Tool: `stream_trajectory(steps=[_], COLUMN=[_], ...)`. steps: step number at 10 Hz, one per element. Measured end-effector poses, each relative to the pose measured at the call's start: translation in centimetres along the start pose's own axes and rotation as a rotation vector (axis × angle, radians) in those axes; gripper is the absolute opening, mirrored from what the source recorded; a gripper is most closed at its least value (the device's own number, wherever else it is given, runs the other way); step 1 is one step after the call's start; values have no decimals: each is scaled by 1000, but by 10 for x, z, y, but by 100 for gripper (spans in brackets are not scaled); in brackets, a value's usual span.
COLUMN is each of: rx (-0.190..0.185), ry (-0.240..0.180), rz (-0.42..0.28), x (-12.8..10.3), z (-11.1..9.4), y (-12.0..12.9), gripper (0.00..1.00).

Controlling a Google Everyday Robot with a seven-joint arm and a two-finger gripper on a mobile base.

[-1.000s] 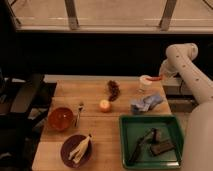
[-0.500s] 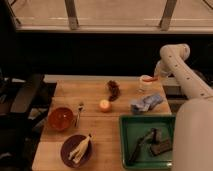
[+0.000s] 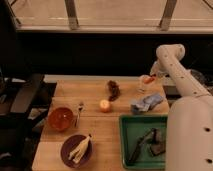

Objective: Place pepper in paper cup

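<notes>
The red-orange pepper shows at the top of the short white paper cup, which stands at the table's far right, behind a blue cloth. I cannot tell whether the pepper is inside the cup or just above its rim. My gripper is right at the pepper, just above and to the right of the cup's rim. The white arm comes down to it from an elbow above.
A blue cloth lies in front of the cup. A green tray holds a black-handled tool and a black block. A peach-coloured fruit, a dark clump, a fork, an orange bowl and a purple plate are on the table. A dark chair stands at left.
My arm's elbow and upper body have shifted left and closer to the camera. The gripper and pepper have moved a little left and down at the cup's rim.
</notes>
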Motion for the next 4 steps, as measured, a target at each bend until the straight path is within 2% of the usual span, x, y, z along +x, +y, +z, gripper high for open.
stream_trajectory(steps=[2,4], rx=[2,1], ry=[-22,-30], rz=[8,17], x=[0,3], z=[-6,-9], y=[-2,0], gripper=[69,70])
